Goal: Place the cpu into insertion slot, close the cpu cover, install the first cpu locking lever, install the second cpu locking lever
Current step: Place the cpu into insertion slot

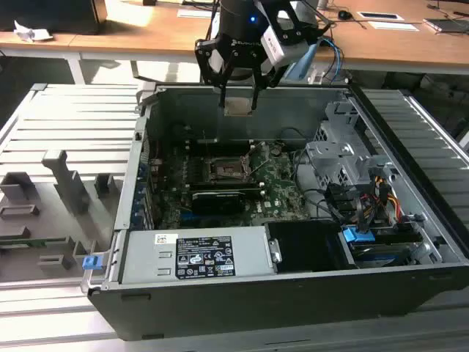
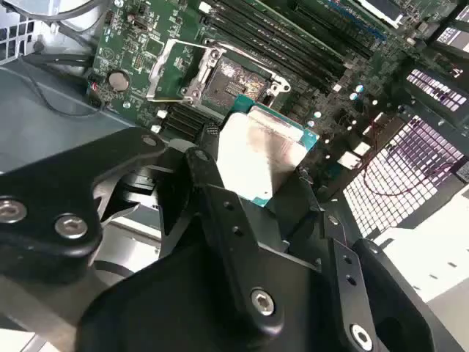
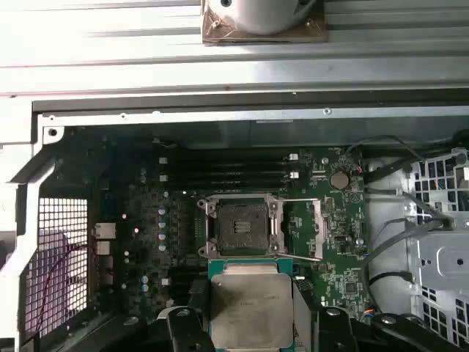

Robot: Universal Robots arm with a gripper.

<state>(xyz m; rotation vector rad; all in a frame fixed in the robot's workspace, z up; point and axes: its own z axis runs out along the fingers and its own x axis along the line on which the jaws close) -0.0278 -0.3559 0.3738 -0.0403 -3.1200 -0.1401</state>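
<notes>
exterior view
end effector (image 1: pixel 238 101): held above the inside of the open computer case (image 1: pixel 410 169); narrowed and clamped on the cpu (image 1: pixel 238 107).
cpu: carried in the air between the fingers, well above the motherboard (image 1: pixel 282 191).
insertion slot (image 1: pixel 223 170): seen down on the motherboard with its dark centre uncovered; well apart from the cpu.
computer case: laid on its side on the grey slatted counter (image 1: pixel 66 125), with the power supply (image 1: pixel 194 257) along its near edge.

second wrist view
fingers (image 2: pixel 209 183): black, pressed against opposite edges of the cpu (image 2: pixel 260 150).
cpu: silvery grey face shown, bordered by a green rim; held flat and clear of the board.
insertion slot (image 2: pixel 236 77): empty and not touched by the cpu.
cpu cover (image 2: pixel 170 70): swung open, just beside the slot.

first wrist view
cpu (image 3: pixel 249 308): gripped at two sides, grey face shown.
insertion slot (image 3: pixel 240 227): open, with nothing seated in it; near the cpu's edge as pictured.
cpu cover (image 3: pixel 319 229): raised at one side of the slot.
coin battery (image 3: pixel 339 179): seen on the board near the cover.
</notes>
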